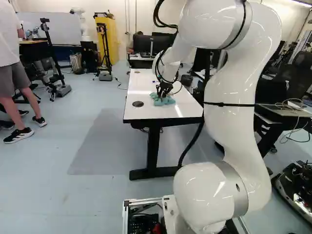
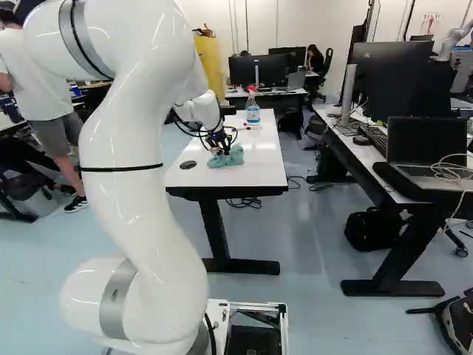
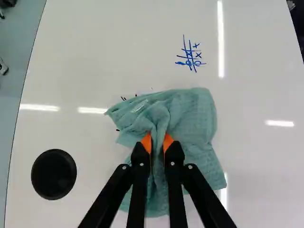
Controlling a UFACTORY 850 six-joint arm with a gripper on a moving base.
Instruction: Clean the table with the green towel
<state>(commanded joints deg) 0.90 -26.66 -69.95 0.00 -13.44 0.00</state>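
Obs.: blue hand-drawn grid (image 3: 191,55) on white counter (image 3: 95,61), ahead of green towel (image 3: 192,111); two X marks legible, w/ round marks, poss. O's, in same grid. Short black strokes (image 3: 124,98) on counter by towel edge: illeg. Towel tag (image 3: 139,106) & spray bottle (image 2: 253,112) label: too small to read.

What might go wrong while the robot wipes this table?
The gripper pinches only a middle fold of the green towel, so its loose corners may curl and wipe unevenly. Small dark marks poke out at the towel's edge and could be smeared rather than lifted. The blue scribble lies ahead, uncovered, and might be missed.
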